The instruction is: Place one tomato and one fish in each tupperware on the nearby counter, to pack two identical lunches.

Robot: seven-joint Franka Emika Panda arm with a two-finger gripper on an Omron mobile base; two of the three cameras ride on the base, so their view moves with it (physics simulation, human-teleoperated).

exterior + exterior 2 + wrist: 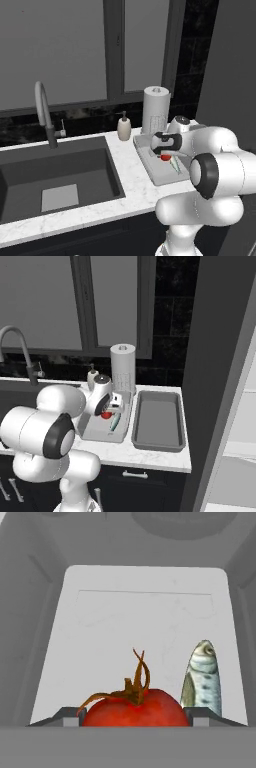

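1. Now the red round tomato (134, 711) sits between the fingers (200, 716), which are closed on it, above the left shallow grey plastic tray (145, 607), beside the silver fish (202, 679)
2. Next, I think: carry the tomato toward the right empty grey tray (157, 423) on the marble table (131, 167)

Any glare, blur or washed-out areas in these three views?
Hand view: tray floor nearly washed out, tomato and fish sharp. Left base view: soft, even light, pale patch in the sink. Right base view: no glare, second tray evenly grey.

No text, label, brand, number or sign can be read on anything in these views.
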